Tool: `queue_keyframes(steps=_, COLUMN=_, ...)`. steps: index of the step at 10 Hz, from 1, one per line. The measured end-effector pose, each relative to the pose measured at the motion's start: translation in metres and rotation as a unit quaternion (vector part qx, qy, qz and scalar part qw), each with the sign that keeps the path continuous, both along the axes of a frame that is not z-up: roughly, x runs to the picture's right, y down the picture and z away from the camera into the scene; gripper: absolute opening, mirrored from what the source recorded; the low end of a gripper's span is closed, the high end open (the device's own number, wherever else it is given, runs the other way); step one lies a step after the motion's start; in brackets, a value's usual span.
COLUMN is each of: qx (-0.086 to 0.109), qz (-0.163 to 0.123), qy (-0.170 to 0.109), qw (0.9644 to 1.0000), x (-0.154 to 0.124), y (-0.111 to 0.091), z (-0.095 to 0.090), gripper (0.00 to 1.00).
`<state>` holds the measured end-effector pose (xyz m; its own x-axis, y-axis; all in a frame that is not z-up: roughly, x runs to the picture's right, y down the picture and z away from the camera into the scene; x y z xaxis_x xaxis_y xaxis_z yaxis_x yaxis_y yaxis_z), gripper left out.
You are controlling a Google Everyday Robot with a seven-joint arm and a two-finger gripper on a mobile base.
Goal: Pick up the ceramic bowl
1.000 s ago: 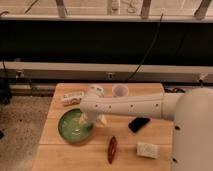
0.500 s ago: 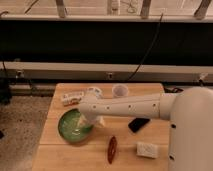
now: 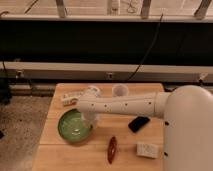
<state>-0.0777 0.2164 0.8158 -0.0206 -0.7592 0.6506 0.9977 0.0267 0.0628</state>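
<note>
The ceramic bowl [image 3: 73,126] is a wide, shallow, glossy green bowl with a darker rim. It rests on the wooden table [image 3: 60,155] at the left. My white arm reaches from the right across the table. My gripper [image 3: 89,120] hangs down at the bowl's right rim, over its edge.
A small translucent white cup [image 3: 119,90] stands at the table's back. A white packet [image 3: 69,99] lies at the back left. A black object [image 3: 138,123], a red object [image 3: 112,149] and a white block [image 3: 148,149] lie right of the bowl. A dark wall stands behind.
My arm has swung a little to the left and down, bringing the gripper closer over the bowl's right rim. The bowl has not moved.
</note>
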Motion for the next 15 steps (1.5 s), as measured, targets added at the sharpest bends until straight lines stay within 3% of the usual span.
queue_keyframes(steps=1, qx=-0.001, qz=0.002, qy=-0.002, qw=1.0000, x=0.001, y=-0.001, z=0.000, gripper=0.01)
queue_keyframes(steps=4, qx=0.000, qz=0.008, qy=-0.022, qw=0.9997, x=0.004, y=-0.009, z=-0.008, gripper=0.00)
queue_keyframes(steps=7, qx=0.010, qz=-0.005, qy=-0.003, qw=0.9999, x=0.005, y=-0.019, z=-0.019, gripper=0.00)
queue_keyframes(steps=15, qx=0.027, qz=-0.005, qy=-0.007, qw=0.9996, x=0.012, y=-0.044, z=-0.040, gripper=0.00)
